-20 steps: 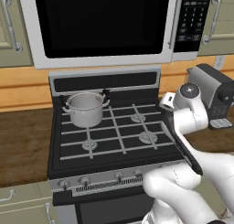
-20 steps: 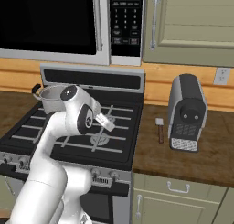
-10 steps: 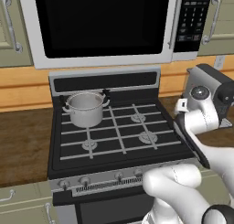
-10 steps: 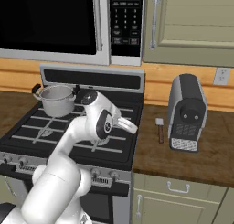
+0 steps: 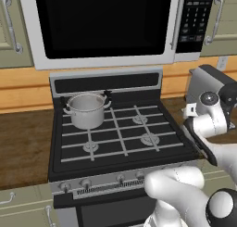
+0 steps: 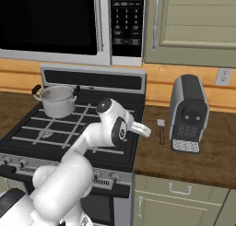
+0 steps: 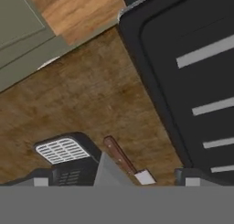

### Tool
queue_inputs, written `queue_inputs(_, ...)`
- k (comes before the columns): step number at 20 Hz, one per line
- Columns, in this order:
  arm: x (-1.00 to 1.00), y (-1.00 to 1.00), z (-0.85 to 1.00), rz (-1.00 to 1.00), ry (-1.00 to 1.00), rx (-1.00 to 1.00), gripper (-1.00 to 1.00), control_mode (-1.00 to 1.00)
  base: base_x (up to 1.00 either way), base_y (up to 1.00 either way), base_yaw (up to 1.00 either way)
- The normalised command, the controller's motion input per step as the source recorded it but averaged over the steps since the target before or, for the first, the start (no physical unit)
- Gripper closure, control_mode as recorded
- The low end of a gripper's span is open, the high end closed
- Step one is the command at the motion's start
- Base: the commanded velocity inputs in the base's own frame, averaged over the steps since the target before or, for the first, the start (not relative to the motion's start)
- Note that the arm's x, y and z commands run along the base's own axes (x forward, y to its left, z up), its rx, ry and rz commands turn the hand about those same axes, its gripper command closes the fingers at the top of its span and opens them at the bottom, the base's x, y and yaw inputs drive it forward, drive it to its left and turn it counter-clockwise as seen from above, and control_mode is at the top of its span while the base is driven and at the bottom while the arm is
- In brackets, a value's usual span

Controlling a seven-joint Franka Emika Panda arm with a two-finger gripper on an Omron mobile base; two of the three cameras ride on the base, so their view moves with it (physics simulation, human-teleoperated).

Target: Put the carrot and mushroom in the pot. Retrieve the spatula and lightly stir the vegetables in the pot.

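The arm is swung out to the right of the stove (image 6: 69, 128), its tool (image 6: 144, 129) hanging above the wooden surface (image 6: 193, 156) and facing down toward the spatula (image 6: 161, 130), so the step in hand looks like fetching that spatula. It lies flat on the surface just left of the coffee machine (image 6: 186, 113), pale blade toward the wall and brown handle toward the room. From the hand view the spatula (image 7: 127, 161) sits low in the frame between the two finger tips (image 7: 192, 176), which stand well apart, so the tool is spread and holds nothing. To do this well, it should come down centred over the handle rather than the blade, with the fingers turned to straddle the handle's width, and should keep off the coffee machine, whose drip grille (image 7: 61, 150) is right beside the handle. The spatula is thin and flat, so the fingers will need to reach almost to the surface before closing. The pot (image 5: 86, 110) stands on the rear left burner, well apart from the tool. Its inside looks plain grey from here; I cannot tell whether the carrot and mushroom are in it.
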Motion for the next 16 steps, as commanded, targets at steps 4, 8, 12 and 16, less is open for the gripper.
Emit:
queue_inputs(4, 0.46, -0.31, -0.27, 0.03, 0.03, 0.0, -1.0, -1.0, 0.0, 0.0, 0.0)
queue_inputs(8, 0.45, -0.33, -0.29, 0.0, 0.09, 0.0, -1.0, -1.0, 0.0, 0.0, 0.0)
queue_inputs(12, 0.55, -0.29, -0.21, 0.0, 0.17, 0.0, -1.0, -1.0, 0.0, 0.0, 0.0)
queue_inputs(16, 0.56, -0.28, -0.27, 0.0, 0.19, 0.0, -1.0, -1.0, 0.0, 0.0, 0.0)
